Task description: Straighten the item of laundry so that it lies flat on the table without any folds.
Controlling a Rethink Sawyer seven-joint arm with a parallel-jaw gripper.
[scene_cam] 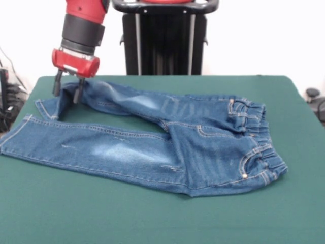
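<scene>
The small blue denim jeans [167,147] lie on the dark green table [152,218], with the elastic waistband [259,147] at the right and both legs running left. The near leg [91,145] lies flat and straight. The far leg [127,101] ends at the left in a cuff that is folded back on itself [51,108]. My red and black gripper [67,92] hangs over that folded cuff at the table's far left. Its two dark fingers [57,87] stand apart, one on each side of the raised denim, touching or just above it.
The robot's black pedestal [165,40] stands behind the table's far edge. Dark cables and gear [10,96] sit off the table's left side, and a small dark object [312,94] off the right side.
</scene>
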